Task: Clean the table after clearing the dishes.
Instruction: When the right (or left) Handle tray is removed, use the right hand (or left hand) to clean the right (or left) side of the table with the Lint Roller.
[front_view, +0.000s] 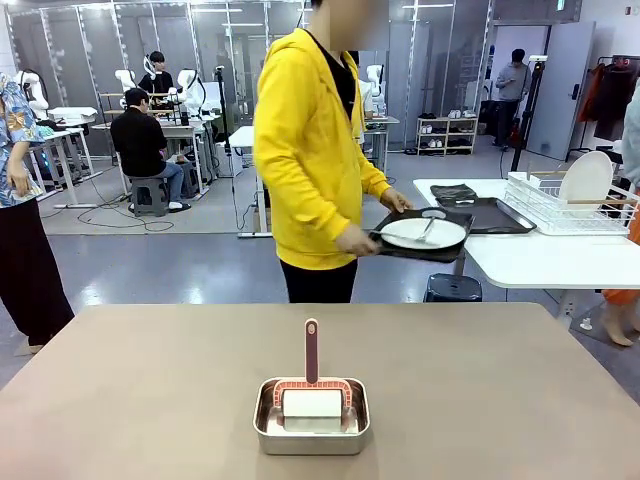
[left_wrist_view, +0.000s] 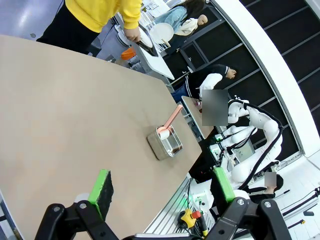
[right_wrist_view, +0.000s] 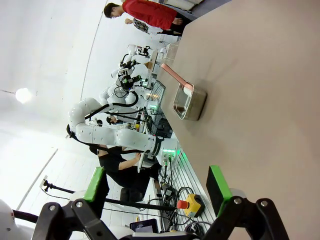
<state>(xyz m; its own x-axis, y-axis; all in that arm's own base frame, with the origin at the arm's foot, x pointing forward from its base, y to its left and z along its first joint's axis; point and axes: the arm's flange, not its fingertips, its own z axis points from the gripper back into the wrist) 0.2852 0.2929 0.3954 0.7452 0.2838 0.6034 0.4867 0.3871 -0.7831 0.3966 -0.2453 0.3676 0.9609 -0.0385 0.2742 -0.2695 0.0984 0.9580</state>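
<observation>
From the front, the person (front_view: 305, 150) in the yellow top held a dark tray (front_view: 398, 246) with a white plate (front_view: 423, 233) and cutlery on it, level at the edge of the white side table (front_view: 540, 265); I judged it was about to be parked there, off the work surface. The tan table (front_view: 120, 380) carried a steel pan (front_view: 311, 428) near the robot's edge, with a red-handled cleaning tool (front_view: 311, 352) propped in it, handle up, probably for an easy grab.

In the left wrist view, the left gripper (left_wrist_view: 163, 184) hung over the table's edge with its fingers spread wide on nothing, the pan (left_wrist_view: 165, 143) well ahead of them.

In the right wrist view, the right gripper (right_wrist_view: 156, 184) gaped just as wide and empty, the pan (right_wrist_view: 190, 102) well apart, out beyond the fingertips on the table (right_wrist_view: 260, 75)
</observation>
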